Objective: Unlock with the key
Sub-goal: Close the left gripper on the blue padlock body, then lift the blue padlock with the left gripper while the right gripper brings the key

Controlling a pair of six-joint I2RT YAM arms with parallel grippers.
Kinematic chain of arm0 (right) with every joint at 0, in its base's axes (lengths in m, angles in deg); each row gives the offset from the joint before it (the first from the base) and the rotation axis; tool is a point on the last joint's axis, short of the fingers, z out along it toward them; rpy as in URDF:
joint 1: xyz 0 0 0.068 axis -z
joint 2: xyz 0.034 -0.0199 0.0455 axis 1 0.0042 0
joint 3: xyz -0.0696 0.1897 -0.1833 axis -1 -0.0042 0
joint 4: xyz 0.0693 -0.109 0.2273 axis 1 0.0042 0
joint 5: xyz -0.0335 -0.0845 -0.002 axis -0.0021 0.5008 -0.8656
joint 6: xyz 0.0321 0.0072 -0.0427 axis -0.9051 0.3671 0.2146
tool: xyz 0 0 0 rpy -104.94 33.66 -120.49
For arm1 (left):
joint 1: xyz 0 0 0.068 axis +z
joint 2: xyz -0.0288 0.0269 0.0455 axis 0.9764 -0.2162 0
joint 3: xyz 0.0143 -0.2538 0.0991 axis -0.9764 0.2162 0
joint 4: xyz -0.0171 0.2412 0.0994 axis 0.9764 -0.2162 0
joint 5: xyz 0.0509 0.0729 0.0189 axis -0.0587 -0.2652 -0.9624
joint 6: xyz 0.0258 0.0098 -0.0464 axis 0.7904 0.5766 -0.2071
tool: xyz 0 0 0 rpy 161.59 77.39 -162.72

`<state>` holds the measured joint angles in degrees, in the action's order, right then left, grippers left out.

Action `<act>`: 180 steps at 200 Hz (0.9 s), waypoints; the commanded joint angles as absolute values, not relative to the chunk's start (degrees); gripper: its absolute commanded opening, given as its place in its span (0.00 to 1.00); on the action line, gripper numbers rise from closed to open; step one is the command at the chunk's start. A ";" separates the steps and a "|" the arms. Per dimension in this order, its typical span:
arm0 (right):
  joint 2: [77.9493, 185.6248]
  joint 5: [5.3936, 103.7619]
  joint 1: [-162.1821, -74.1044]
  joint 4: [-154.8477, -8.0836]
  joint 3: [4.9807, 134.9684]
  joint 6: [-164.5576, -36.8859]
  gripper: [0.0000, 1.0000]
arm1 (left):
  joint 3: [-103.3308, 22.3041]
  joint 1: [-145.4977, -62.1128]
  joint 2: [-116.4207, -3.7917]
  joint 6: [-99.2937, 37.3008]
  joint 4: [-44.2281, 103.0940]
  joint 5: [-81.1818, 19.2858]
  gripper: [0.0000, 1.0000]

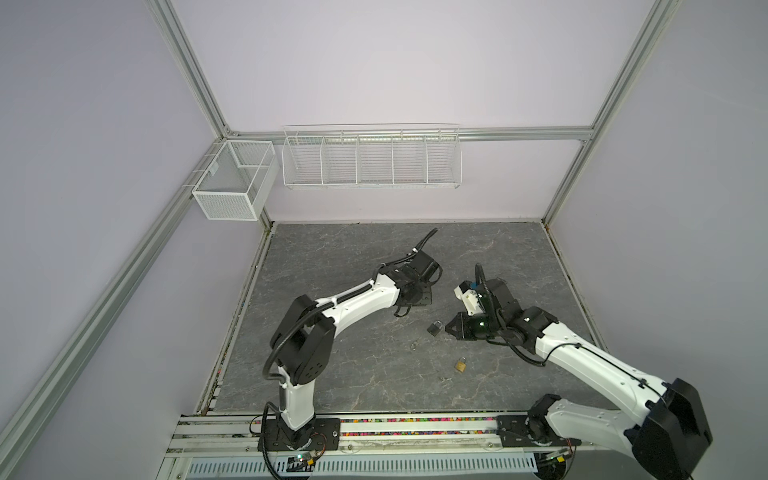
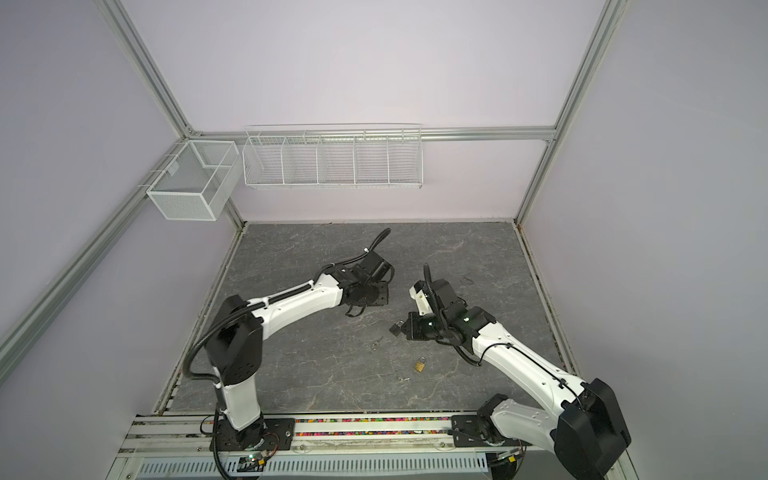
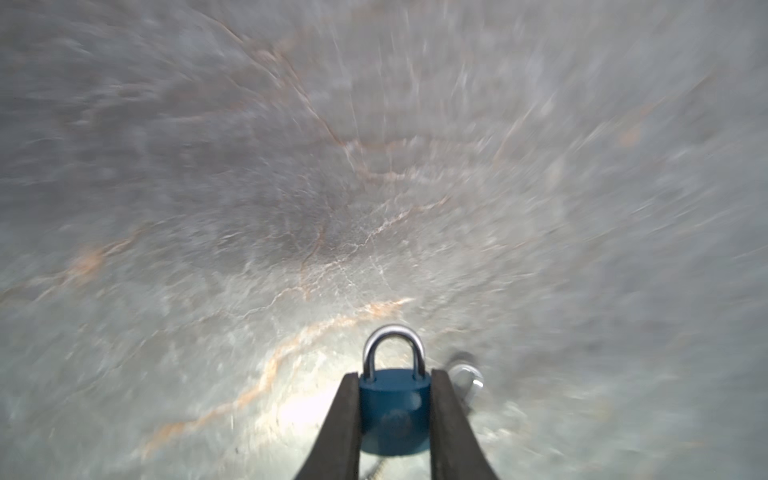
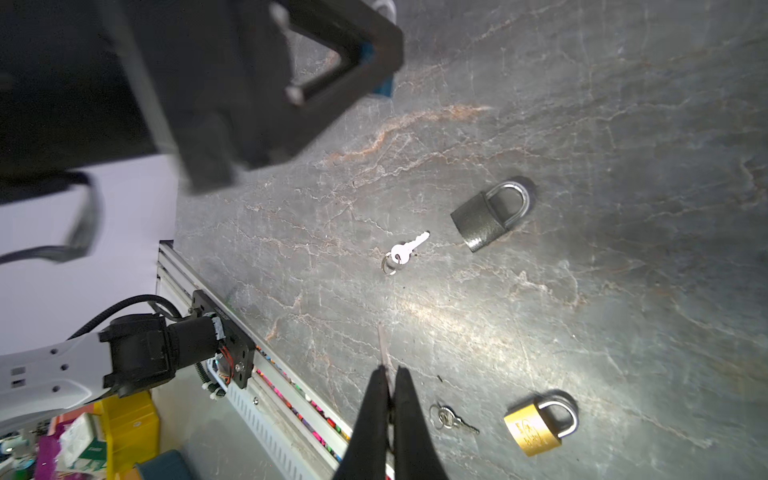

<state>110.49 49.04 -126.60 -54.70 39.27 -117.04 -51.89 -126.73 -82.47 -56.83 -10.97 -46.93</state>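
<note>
My left gripper (image 3: 395, 376) is shut on a blue padlock (image 3: 395, 411) with a silver shackle, its jaws pressing both sides of the body just above the grey marbled table (image 3: 374, 187). A black padlock's shackle lies blurred beside it. My right gripper (image 4: 388, 372) is shut on a key (image 4: 383, 349), whose thin blade sticks out past the fingertips. In both top views the two wrists hang over the middle of the table, the right gripper (image 1: 451, 327) pointing left and the left gripper's jaws hidden under its wrist.
On the table lie a black padlock (image 4: 490, 216) (image 1: 435, 328), a silver key on a ring (image 4: 405, 249), a brass padlock (image 4: 538, 424) (image 1: 460, 365) and a small key on a ring (image 4: 449, 417). White wire baskets (image 1: 370, 158) hang on the back wall. A rail (image 1: 415, 428) runs along the front edge.
</note>
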 commanded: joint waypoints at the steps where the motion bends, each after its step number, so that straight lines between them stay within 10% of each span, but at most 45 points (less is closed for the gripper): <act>1: 112.04 53.59 -129.29 -59.25 40.84 -117.09 0.07 | -46.92 -126.46 -76.04 -68.46 -4.84 -44.78 0.02; 180: 118.07 77.04 -144.42 -87.94 38.45 -122.41 0.07 | -23.89 -127.47 -51.39 -98.42 8.85 -52.08 0.00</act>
